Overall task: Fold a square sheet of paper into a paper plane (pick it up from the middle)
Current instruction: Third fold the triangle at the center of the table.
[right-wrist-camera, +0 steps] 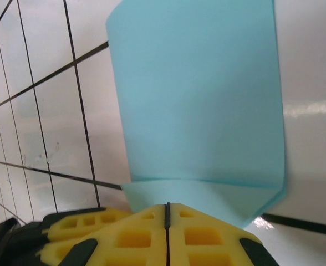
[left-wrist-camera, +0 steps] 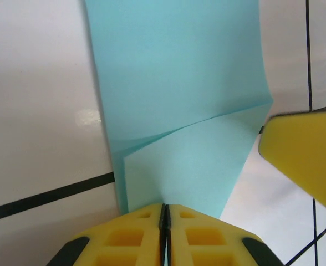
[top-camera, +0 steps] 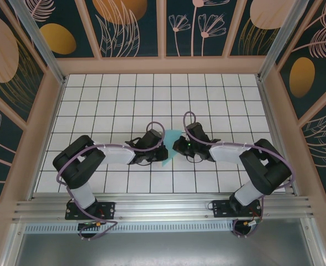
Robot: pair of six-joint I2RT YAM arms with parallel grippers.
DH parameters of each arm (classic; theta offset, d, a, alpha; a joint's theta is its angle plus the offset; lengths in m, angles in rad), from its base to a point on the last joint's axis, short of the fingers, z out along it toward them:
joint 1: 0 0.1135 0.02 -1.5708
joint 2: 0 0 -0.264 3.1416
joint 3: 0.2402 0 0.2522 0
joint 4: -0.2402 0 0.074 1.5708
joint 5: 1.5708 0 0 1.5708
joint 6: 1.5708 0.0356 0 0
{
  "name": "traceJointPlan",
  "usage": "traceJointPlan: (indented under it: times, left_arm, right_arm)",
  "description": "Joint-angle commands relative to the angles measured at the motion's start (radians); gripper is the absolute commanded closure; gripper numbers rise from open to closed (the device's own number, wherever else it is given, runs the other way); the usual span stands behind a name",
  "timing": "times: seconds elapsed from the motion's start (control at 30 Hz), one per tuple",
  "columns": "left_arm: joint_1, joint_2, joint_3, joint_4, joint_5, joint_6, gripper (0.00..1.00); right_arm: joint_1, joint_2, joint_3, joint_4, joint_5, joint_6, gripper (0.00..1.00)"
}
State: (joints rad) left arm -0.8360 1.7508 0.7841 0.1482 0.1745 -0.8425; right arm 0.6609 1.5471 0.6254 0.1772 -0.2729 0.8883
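The square sheet of paper (top-camera: pixel 169 145) is light turquoise and partly folded, and it lies between my two grippers at mid-table. In the left wrist view the paper (left-wrist-camera: pixel 174 83) runs away from the jaws, with a folded flap (left-wrist-camera: pixel 190 166) coming down to the tips. My left gripper (left-wrist-camera: pixel 164 208) is shut, the flap's edge pinched at its tips. One yellow finger of the right gripper (left-wrist-camera: pixel 307 160) shows at the right edge. In the right wrist view the paper (right-wrist-camera: pixel 199 94) has a narrow creased strip (right-wrist-camera: pixel 207 194) by the jaws. My right gripper (right-wrist-camera: pixel 167 208) is shut on that strip.
White floor tiles with black lines (top-camera: pixel 152 94) cover the table inside patterned walls (top-camera: pixel 163 27). Both arms reach inward from their bases (top-camera: pixel 91 210) (top-camera: pixel 235 208) at the near edge. The left gripper's yellow fingers (right-wrist-camera: pixel 74 233) sit low at the left of the right wrist view.
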Motion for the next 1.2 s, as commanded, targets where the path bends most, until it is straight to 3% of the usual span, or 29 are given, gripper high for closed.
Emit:
traceJointPlan:
  times: [0.0, 0.43, 0.87, 1.17]
  left_arm:
    - [0.001, 0.022, -0.019, -0.01, -0.015, 0.012, 0.86]
    - [0.001, 0.033, -0.014, -0.085, -0.053, 0.067, 0.87]
    - [0.001, 0.048, -0.053, -0.082, -0.051, 0.103, 0.89]
    - [0.001, 0.056, -0.084, -0.114, -0.097, 0.117, 0.91]
  right_arm:
    - [0.003, -0.027, -0.037, 0.016, -0.045, -0.002, 0.93]
    - [0.0, 0.013, -0.047, 0.12, -0.077, 0.017, 0.95]
    - [-0.031, 0.083, -0.048, 0.063, -0.016, -0.005, 0.94]
    - [-0.09, 0.089, -0.04, 0.072, -0.059, -0.038, 0.94]
